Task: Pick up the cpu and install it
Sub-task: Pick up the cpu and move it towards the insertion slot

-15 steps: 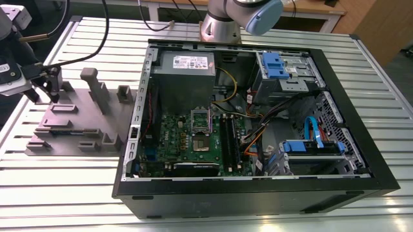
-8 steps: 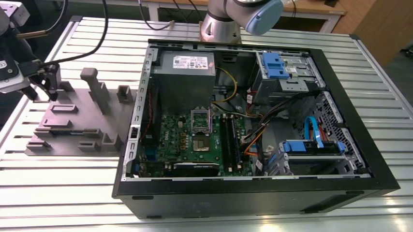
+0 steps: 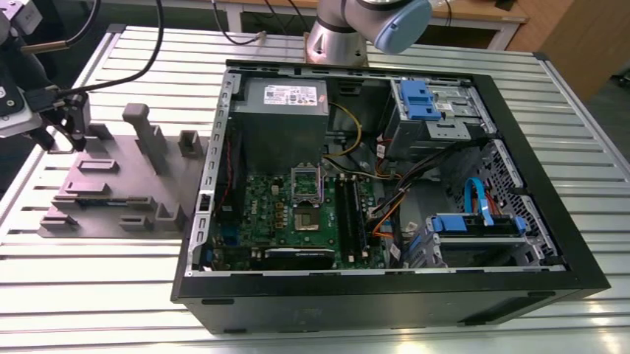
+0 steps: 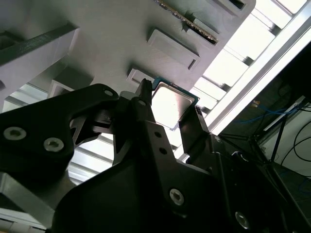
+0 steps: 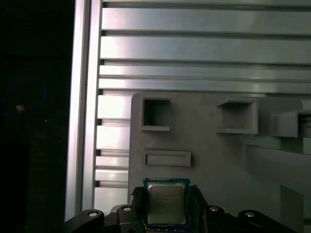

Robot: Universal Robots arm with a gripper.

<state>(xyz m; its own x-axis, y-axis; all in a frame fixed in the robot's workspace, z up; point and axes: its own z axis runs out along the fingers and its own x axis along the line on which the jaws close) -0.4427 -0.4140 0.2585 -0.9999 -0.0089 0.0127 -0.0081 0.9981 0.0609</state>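
Observation:
The cpu, a small square chip with a shiny silver top and green edge, sits between my two black fingers in both wrist views. My gripper is shut on it, one finger against each side. In the second wrist view the cpu hangs just off the grey-mauve tray, with my gripper around it. In the exterior view my gripper hovers over the tray's far corner at the exterior view's left. The motherboard's socket lies open inside the computer case.
The tray carries upright blocks and shallow pockets. The open case holds a power supply, blue drive brackets and loose cables. The arm's base stands behind the case on a slatted metal table.

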